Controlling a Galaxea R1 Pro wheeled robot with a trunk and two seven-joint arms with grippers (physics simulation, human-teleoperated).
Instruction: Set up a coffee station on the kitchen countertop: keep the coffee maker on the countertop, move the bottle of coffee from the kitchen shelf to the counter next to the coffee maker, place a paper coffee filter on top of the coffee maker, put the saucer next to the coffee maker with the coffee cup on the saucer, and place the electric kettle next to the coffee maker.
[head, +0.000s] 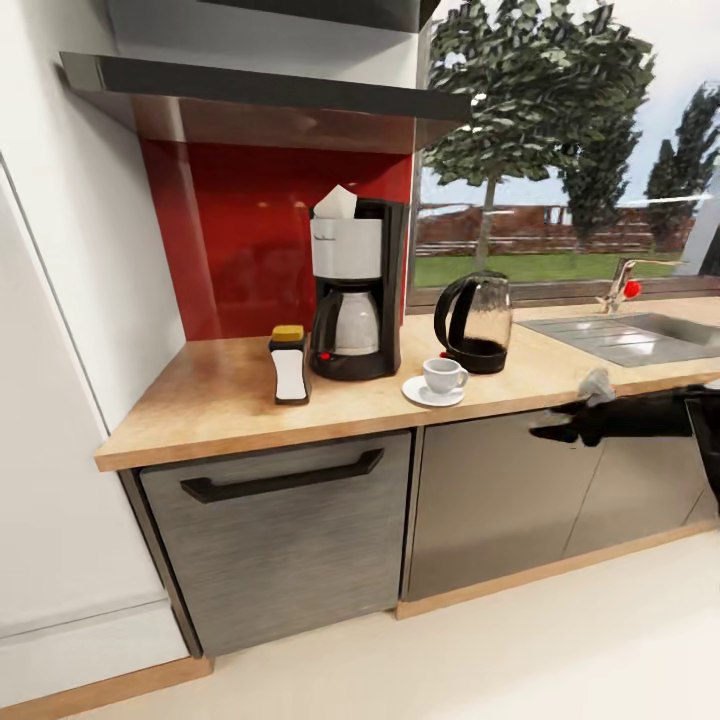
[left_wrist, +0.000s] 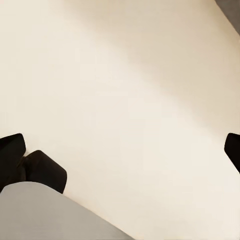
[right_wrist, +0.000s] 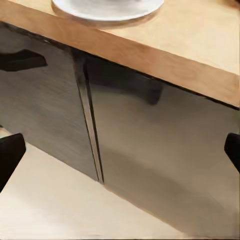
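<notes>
Standing on the countertop (head: 200, 395) against the red wall panel (head: 230, 230), the coffee maker (head: 355, 290) has the white paper coffee filter (head: 337, 203) sitting upright on its top; the bottle of coffee (head: 290, 365) stands upright just beside the machine on its left as the head view shows it, close but apart; in front and to the right of the machine the saucer (head: 433, 392) lies flat with the coffee cup (head: 442, 375) on it; behind the saucer the electric kettle (head: 477, 322) stands near the machine, its black handle turned toward it. Farther right along the worktop lie the sink (head: 630, 338) and the tap (head: 625, 285), under a window (head: 560, 150) with trees beyond. Below the worktop are a grey drawer front with a black handle (head: 283, 478) and glossy cabinet doors (head: 500, 500).

The right gripper (head: 560, 425) reaches in from the right edge of the head view, held in front of the cabinet doors just below the worktop's edge, touching nothing; in the right wrist view its fingertips (right_wrist: 10, 155) show at opposite edges, spread wide with nothing between, looking at the cabinet fronts and the saucer's rim (right_wrist: 107, 9) above. In the left wrist view the left gripper (left_wrist: 120, 150) has dark fingertips (left_wrist: 11, 147) far apart too, over the pale floor (left_wrist: 125, 90), holding nothing.
</notes>
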